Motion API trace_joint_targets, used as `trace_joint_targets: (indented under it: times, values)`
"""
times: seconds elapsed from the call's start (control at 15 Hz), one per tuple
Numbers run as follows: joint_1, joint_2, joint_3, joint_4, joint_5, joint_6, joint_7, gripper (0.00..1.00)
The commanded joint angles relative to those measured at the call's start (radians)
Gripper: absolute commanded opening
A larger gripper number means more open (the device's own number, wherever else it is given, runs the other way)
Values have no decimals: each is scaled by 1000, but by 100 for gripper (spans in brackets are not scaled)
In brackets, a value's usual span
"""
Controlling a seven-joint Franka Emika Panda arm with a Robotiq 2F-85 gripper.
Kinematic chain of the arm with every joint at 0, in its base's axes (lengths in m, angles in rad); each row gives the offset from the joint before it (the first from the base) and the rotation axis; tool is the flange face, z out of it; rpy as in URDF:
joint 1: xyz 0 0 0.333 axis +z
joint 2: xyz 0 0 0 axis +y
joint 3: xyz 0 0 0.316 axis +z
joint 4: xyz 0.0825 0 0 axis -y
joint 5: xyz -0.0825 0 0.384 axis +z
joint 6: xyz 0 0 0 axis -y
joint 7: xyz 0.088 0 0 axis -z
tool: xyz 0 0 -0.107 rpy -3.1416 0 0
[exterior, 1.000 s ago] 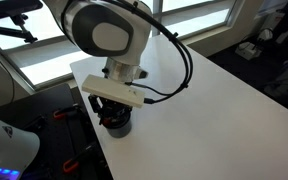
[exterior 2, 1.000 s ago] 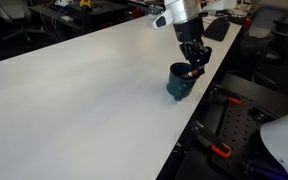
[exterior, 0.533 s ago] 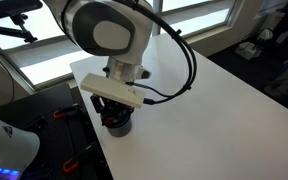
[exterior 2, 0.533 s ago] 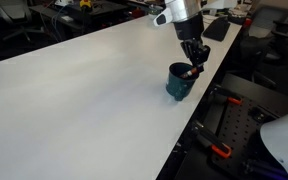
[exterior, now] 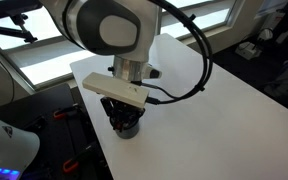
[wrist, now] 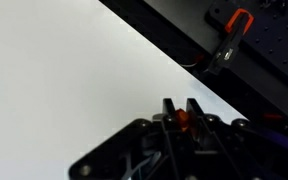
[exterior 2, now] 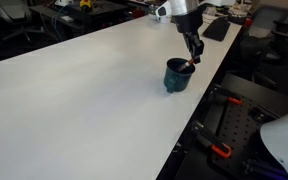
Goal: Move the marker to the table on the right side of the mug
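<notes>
The dark blue-grey mug (exterior 2: pixel 175 77) stands near the white table's (exterior 2: pixel 74 100) edge. In an exterior view the arm hides most of the mug (exterior: pixel 130 128). My gripper (exterior 2: pixel 193 52) hangs just above the mug's rim and is shut on the marker (exterior 2: pixel 189 67), whose lower end is at the mug's mouth. In the wrist view the marker's reddish-orange end (wrist: pixel 182 121) sits pinched between the fingers of the gripper (wrist: pixel 181 106), above the bare table (wrist: pixel 64 80) near its edge. In an exterior view the gripper (exterior: pixel 127 115) sits under the wrist box, over the mug.
The table edge runs close beside the mug, with a dark perforated bench and an orange-handled clamp (wrist: pixel 229 40) below it. Another clamp (exterior 2: pixel 216 151) lies on the bench. Windows and office clutter are behind.
The arm has risen and shifted a little away from the mug, lifting the marker up so it stands higher at the mug's mouth. The mug has moved a little in from the table edge.
</notes>
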Motion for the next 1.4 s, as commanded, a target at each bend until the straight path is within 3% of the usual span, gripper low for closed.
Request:
trace_joint_targets:
  times: [0.0,0.27,0.8,1.33]
  values:
    - [-1,-20,-1,-7,-44,12,77,4]
    - [2,-28,4,-12,-42,13,89,4]
    - [6,-87,18,-55,16,117,-58,4]
    - [8,-119,10,-36,186,49,-272,4]
